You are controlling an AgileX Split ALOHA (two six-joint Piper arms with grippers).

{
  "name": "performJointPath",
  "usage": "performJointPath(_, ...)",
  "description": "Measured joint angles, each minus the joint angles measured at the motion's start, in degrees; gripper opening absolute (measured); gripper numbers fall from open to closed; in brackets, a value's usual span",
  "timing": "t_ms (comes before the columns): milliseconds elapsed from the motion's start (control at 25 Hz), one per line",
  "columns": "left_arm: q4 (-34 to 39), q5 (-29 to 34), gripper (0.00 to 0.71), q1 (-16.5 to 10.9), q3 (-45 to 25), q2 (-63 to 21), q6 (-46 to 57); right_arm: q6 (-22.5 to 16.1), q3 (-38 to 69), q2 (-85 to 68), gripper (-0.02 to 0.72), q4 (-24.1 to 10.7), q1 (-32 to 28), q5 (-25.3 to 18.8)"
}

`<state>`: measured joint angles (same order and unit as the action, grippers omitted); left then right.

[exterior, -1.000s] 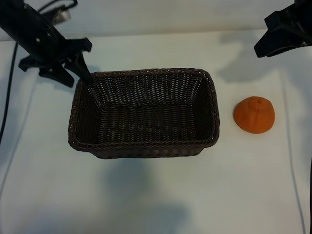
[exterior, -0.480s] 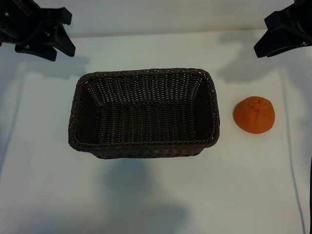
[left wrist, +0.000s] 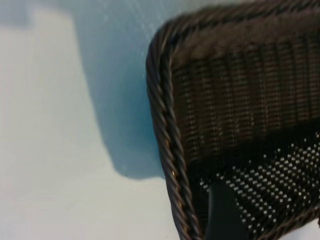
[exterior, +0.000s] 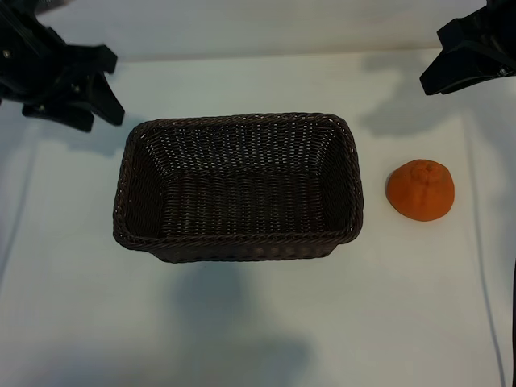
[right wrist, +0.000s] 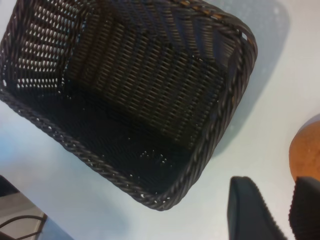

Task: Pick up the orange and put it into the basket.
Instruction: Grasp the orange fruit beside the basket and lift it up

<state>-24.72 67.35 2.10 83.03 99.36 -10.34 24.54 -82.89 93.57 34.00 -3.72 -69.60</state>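
Basket mid-counter, orange to its right, both claws raised at the far corners.

The white counter (exterior: 258,322) carries the wicker basket (exterior: 238,242) at centre and the orange (exterior: 420,189) well apart at right. The left claw (exterior: 95,90) hangs upper left, spread wide, holding nothing. The right claw (right wrist: 272,210) sits upper right, fingers (right wrist: 250,210) narrowly parted, empty, near the orange.
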Motion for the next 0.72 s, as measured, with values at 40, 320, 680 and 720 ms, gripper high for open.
performJointPath(40,-0.2,0.0,0.482,0.0,-0.3,-0.3,-0.1,0.0,0.0,0.0,0.246,0.0,0.0,0.0)
performJointPath(320,-0.8,0.0,0.482,0.0,-0.4,-4.0,-0.4,0.0,0.0,0.0,0.246,0.0,0.0,0.0)
performJointPath(680,-0.9,0.0,0.483,0.0,-0.4,-7.1,-0.9,0.0,0.0,0.0,0.246,0.0,0.0,0.0)
performJointPath(720,-0.9,0.0,0.483,0.0,-0.4,-7.1,-1.0,0.0,0.0,0.0,0.246,0.0,0.0,0.0)
